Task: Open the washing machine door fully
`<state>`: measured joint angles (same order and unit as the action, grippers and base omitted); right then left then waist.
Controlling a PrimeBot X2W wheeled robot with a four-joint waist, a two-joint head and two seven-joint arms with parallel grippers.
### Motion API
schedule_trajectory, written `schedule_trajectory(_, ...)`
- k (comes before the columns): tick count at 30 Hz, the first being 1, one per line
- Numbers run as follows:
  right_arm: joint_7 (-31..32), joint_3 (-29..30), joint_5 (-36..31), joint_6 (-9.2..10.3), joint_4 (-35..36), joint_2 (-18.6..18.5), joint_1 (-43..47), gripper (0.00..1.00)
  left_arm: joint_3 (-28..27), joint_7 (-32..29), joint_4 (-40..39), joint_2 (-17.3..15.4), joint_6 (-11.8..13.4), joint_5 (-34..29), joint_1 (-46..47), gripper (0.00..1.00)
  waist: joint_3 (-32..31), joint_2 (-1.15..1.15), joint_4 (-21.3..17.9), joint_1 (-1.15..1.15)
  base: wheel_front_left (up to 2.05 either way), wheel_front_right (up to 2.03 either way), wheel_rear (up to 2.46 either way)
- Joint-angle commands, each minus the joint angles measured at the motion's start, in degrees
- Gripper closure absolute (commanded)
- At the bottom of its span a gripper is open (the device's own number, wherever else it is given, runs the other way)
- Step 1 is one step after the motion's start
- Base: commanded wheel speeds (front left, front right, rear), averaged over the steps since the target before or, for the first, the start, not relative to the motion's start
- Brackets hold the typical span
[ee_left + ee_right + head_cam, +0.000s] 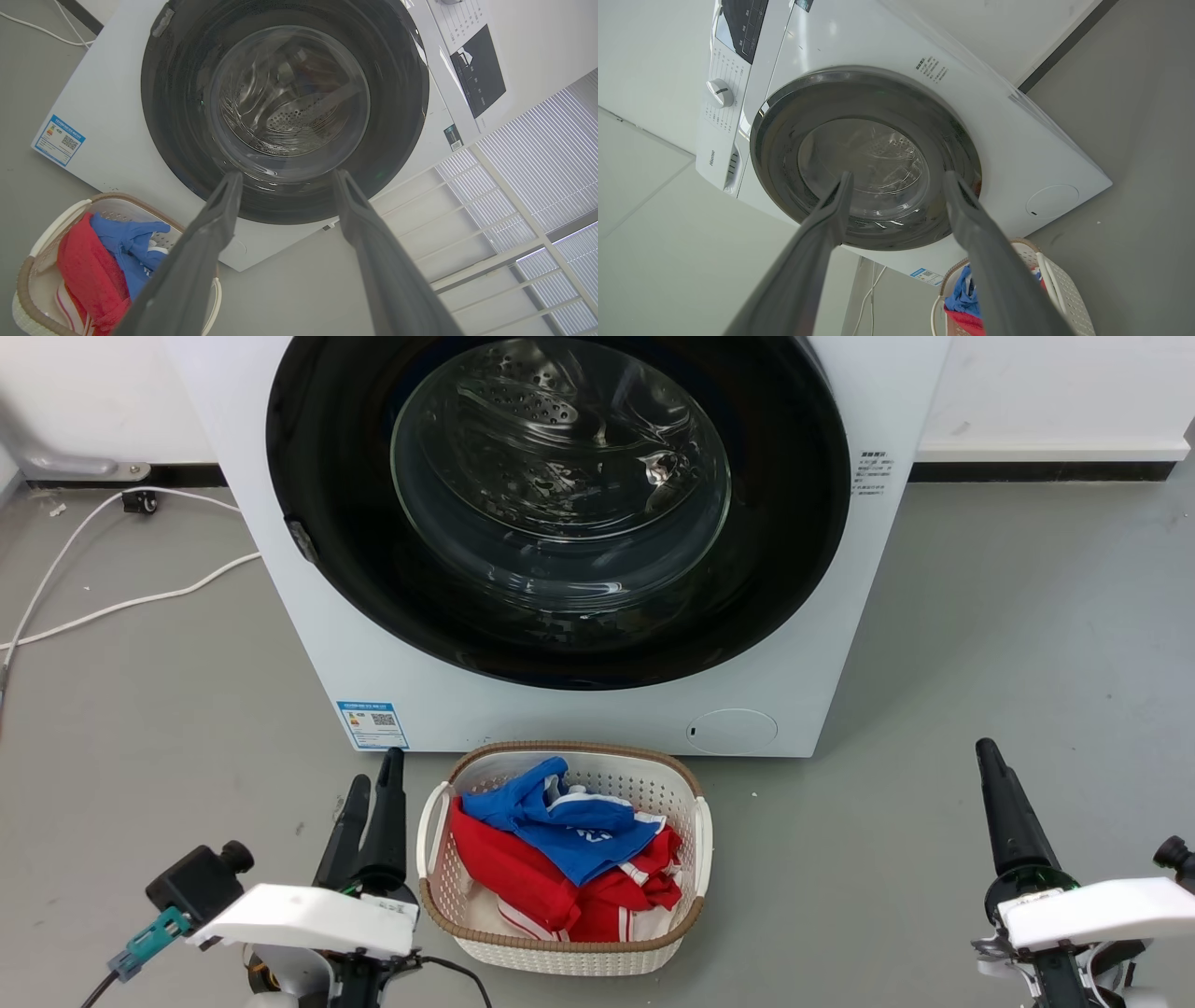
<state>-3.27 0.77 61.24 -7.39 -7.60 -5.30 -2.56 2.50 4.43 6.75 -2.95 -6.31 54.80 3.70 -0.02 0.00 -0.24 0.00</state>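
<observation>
Looking down, we see the large round glossy black washing machine door, with its bulging clear glass centre, shut flush against the white cabinet. Our left gripper and right gripper both hang apart from it, fingers spread and empty, on either side of a white perforated plastic basket holding red and blue clothes.

There is one white front-loading washing machine. It has one washing machine door, a large round glossy black disc with a clear glass bowl centre, one round white flap and one pale round dial. One white perforated plastic basket with a brown woven rim holds one blue garment and at least one red garment. There are two grippers, the left gripper and the right gripper, each with two long dark fingers. Two white cable strands lie on the floor.
</observation>
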Motion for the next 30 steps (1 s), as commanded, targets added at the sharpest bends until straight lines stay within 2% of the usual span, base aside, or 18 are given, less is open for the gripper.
schedule_trajectory(1, -0.32, 0.05, -2.60, -0.07, 1.18, -0.29, -0.33, 0.00, 0.46, 0.60, -0.54, -0.15, -0.07, -2.76, 0.49, 0.00, 0.00, 0.00, -0.02, 0.00, 0.00, 0.00, 0.00)
schedule_trajectory(15, 0.31, 0.09, -21.61, -0.09, 3.65, 0.08, 0.68, 0.00, 2.72, 2.99, -0.10, -1.28, 1.38, -19.51, 0.83, 0.00, -0.04, 0.00, -0.14, 0.00, 0.00, 0.00, 0.00)
schedule_trajectory(30, -0.42, 0.45, -33.87, -0.11, 4.38, 0.66, 2.09, 0.00, 5.23, 5.08, 0.06, -2.82, 3.78, -30.79, 0.88, 0.00, -0.10, 0.00, -0.48, 0.00, 0.00, 0.00, 0.00)
